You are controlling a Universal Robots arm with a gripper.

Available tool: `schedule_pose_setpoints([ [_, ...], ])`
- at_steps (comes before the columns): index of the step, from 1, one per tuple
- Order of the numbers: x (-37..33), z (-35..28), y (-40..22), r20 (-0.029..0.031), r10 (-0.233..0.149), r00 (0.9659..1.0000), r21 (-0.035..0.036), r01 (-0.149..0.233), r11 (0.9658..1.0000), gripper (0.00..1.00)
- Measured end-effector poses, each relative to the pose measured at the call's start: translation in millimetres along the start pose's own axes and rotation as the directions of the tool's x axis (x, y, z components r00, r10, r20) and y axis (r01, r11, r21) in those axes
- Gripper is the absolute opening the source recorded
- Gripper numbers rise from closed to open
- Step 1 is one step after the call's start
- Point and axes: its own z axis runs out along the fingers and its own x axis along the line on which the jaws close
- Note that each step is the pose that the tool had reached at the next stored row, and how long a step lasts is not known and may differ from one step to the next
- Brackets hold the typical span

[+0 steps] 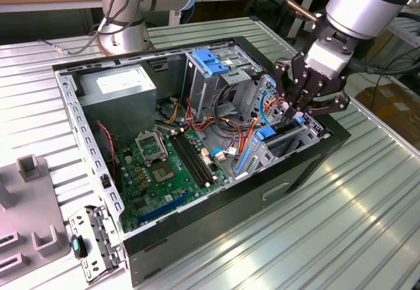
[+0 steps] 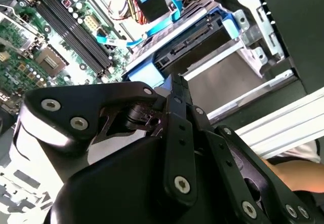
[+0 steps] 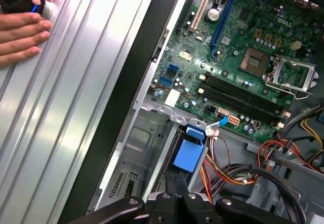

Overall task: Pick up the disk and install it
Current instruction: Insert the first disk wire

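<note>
Arm angled downward, its claw pinched closed.

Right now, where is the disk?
The disk sits in the metal drive bay at the open case's end on the exterior view's right, just below the gripper.

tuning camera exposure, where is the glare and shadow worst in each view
Exterior view: strong glare on the ribbed table, computer case interior darker. First wrist view: bright streaks along the table. Second wrist view: the gripper reads dark, white patches washed out beside it.
</note>
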Motion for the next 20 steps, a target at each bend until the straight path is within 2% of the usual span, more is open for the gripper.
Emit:
schedule_pose_setpoints([
  [3, 1.5, 0.5, -3.7, -0.0044, -0.014, 0.9999, 0.0085, 0.014, 0.9999, 0.11],
  [6, 2.5, 0.5, -6.1, -0.0148, -0.032, 0.9994, 0.0359, 0.032, 0.9988, 0.11],
  [10, 3.7, -0.1, -8.9, -0.0238, -0.043, 0.9988, 0.0593, 0.044, 0.9973, 0.11],
  [11, 3.9, -1.9, -9.5, -0.0262, -0.044, 0.9987, 0.0641, 0.045, 0.9969, 0.11],
  [14, 4.4, -8.0, -10.9, -0.0291, -0.046, 0.9985, 0.0707, 0.048, 0.9964, 0.11],
  [16, 5.1, -8.6, -12.6, -0.0318, -0.057, 0.9979, 0.0752, 0.059, 0.9954, 0.11],
  [20, 5.6, -8.6, -13.8, -0.0333, -0.126, 0.9915, 0.0735, 0.128, 0.9890, 0.11],
])
